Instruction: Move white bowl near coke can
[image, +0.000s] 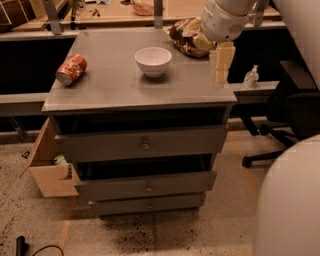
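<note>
The hand (221, 67) hangs at the surface's (110, 87) right edge; clenched or released, I cannot tell. The white bowl (153, 61) sits mid-surface, the coke can (71, 69) left.

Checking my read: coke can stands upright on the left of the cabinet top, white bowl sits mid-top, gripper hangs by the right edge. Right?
Not quite. The camera view shows the coke can lying on its side, not upright, on the left of the cabinet top. The white bowl does sit mid-top, and the gripper hangs by the right edge, apart from the bowl.
</note>
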